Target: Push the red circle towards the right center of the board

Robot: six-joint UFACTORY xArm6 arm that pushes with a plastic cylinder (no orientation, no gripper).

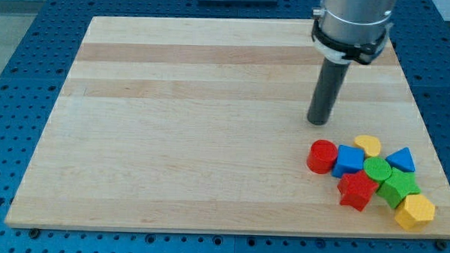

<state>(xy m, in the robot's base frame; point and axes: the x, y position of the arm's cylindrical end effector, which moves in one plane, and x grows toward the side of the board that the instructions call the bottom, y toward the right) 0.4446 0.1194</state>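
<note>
place: robotics lab | evidence: wooden board (pixel 210 126) lying on a blue perforated bench (pixel 17 74) with a regular hole grid | metal-collared robot arm (pixel 352 22) over the board | small coloured test blocks (pixel 369 177) clustered

My arm (pixel 354 22) is cut off by the view's top edge, so only its lower housing shows. In the cluster at the near right, the green circle (pixel 376 169) hides part of the yellow heart (pixel 368 144) behind it, and the red star (pixel 356 190) overlaps the blue cube's (pixel 350 160) near edge.
</note>
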